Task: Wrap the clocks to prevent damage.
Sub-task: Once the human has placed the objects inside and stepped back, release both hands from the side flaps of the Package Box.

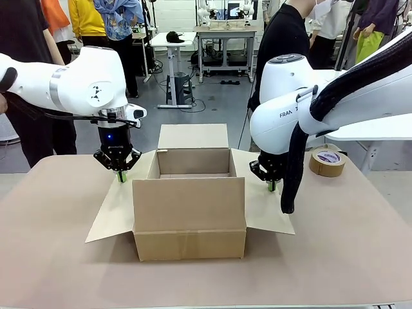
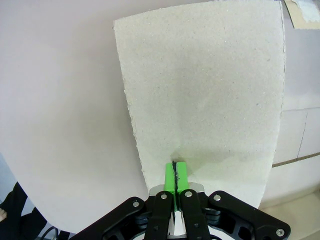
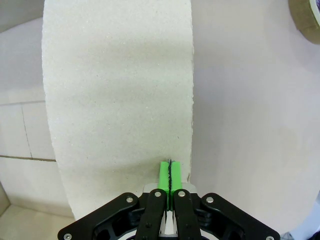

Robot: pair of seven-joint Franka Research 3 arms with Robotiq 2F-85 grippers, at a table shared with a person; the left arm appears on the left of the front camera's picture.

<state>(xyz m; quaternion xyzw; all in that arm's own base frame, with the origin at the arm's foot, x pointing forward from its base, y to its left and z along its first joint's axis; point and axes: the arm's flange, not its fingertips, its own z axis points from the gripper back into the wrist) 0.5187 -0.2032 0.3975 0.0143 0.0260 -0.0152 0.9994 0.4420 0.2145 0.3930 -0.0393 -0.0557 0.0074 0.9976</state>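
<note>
Risks first, near side out. The box (image 1: 188,212) sits mid surface (image 1: 58,264), open, with its front flap standing up above the front wall. It looks light and nothing anchors it. If you push a side flap sideways instead of straight down, the whole box will likely slide or twist.

The left flap (image 1: 112,212) and right flap (image 1: 264,212) are splayed out and down toward the surface. Both tips sit close to a flap's outer edge, so a small drift could slip them off onto the surface and the flap may spring up over the opening. Too much force could buckle the card at the fold.

The black hose (image 1: 290,187) on the right arm hangs just in front of the right flap and could snag its edge when you move. The tape roll (image 1: 327,161) lies further back to the right, apart from the box, and a wide right-arm swing could knock it.

Clocks: you cannot tell where they are. The part of the box interior on show looks bare, so wrapping looks not yet started.

Left end effector (image 1: 120,176): fingers together, nothing between the pads, tip on or just above the left flap. Contact is not certain.

Right end effector (image 1: 271,187): same on the right flap, fingers together and holding nothing.
</note>
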